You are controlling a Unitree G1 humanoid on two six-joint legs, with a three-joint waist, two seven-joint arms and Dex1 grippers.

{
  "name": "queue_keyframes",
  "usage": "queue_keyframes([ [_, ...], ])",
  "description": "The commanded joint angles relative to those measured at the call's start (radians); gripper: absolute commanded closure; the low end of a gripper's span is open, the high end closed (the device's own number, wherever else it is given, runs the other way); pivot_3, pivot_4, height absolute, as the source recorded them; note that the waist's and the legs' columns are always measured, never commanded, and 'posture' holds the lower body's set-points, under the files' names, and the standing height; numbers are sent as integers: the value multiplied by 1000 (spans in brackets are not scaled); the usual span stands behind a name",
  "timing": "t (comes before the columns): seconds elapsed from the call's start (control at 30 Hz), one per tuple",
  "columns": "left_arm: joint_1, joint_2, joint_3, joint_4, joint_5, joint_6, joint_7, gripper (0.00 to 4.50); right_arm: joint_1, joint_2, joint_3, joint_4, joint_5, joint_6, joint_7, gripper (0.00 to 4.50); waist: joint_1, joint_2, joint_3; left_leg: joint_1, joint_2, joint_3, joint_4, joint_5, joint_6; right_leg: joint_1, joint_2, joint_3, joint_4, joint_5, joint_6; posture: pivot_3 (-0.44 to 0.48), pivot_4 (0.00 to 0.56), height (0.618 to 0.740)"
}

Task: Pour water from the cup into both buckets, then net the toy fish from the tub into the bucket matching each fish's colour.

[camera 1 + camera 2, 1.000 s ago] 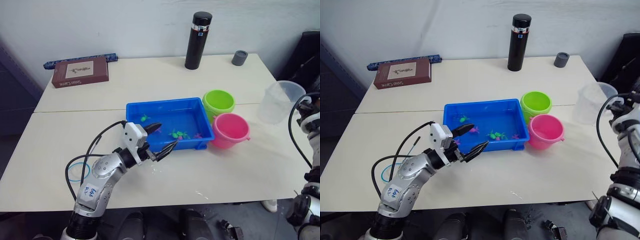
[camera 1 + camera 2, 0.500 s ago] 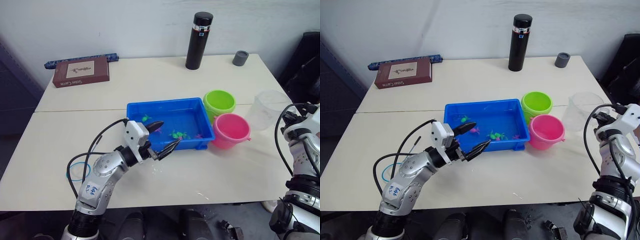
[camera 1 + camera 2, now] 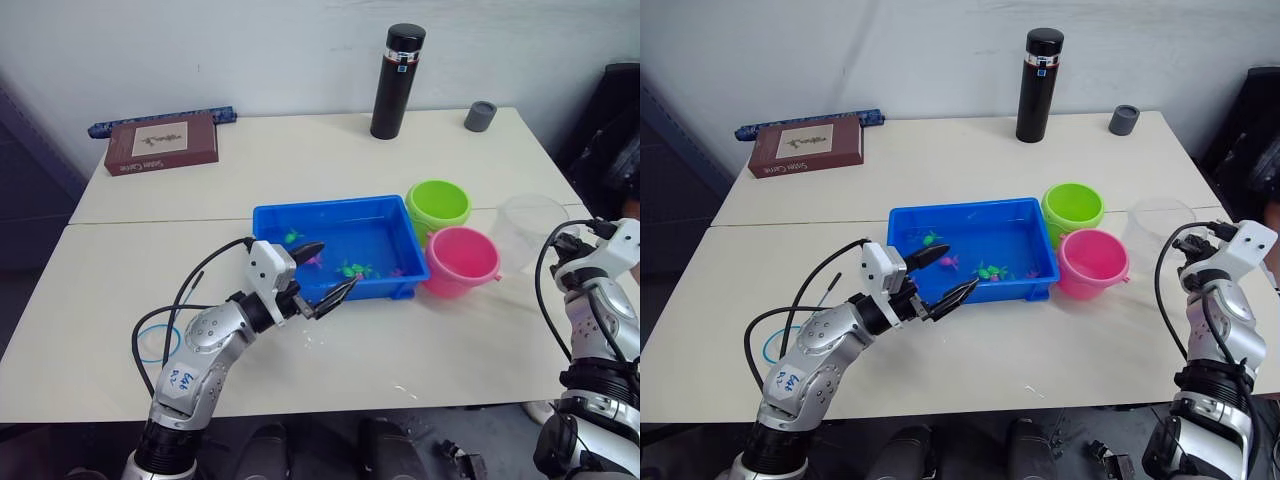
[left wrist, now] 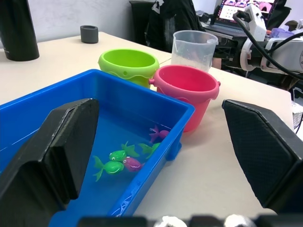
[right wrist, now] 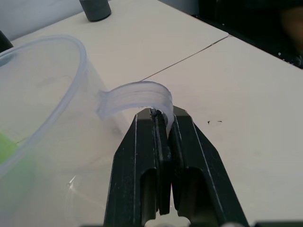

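Head view: the cup (image 3: 527, 229) has come down from mid-air and now stands on the table (image 3: 300, 150) beside the pink bucket (image 3: 460, 260).

Right wrist: my right gripper (image 5: 162, 124) still pinches its handle.

Left wrist: my left gripper (image 4: 161, 142) is spread wide over the tub (image 4: 75, 109), fish (image 4: 113, 166) unnetted. Pouring looks finished; netting next.

One clear plastic cup (image 3: 524, 228); two buckets, a lime green bucket (image 3: 438, 205) and a pink bucket (image 3: 461, 259); one blue tub (image 3: 338, 248); one black flask (image 3: 397, 81); one small grey cup (image 3: 479, 115); one brown book (image 3: 160, 143); toy fish in the tub too small to count surely.
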Motion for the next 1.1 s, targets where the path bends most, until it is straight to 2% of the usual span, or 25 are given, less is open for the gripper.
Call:
queue_keyframes([
  [0.03,2,1,7,-29,-5,-5,0,0,5,-6,7,-8,-9,-34,1,4440,-1,0,0,0,0,0,0,0,0,0,0,0,0,0,0,0,150,740],
  [0.23,-4,1,8,-21,-5,-7,-3,0,3,0,18,9,-14,-55,-3,4440,0,0,0,0,0,0,0,0,0,0,0,0,0,0,0,0,150,740],
  [0.33,-6,1,10,-20,-4,-8,-3,0,2,1,19,14,-12,-59,-4,3392,0,0,0,0,0,0,0,0,0,0,0,0,0,0,0,0,150,740],
  [0.5,-6,0,9,-19,-3,-9,-1,0,2,-1,25,15,-15,-59,-7,906,-1,0,0,0,0,0,0,0,0,0,0,0,0,0,0,0,150,740],
  [0.77,-8,-3,7,-18,-3,-8,-1,0,7,-4,25,11,-15,-58,-7,906,-1,0,0,0,0,0,0,0,0,0,0,0,-1,0,0,0,150,740],
  [1.1,-7,0,7,-19,-6,-7,-7,0,89,-6,5,-53,2,-33,-7,906,0,0,0,0,0,0,0,0,1,0,0,0,-1,0,0,0,150,740],
])
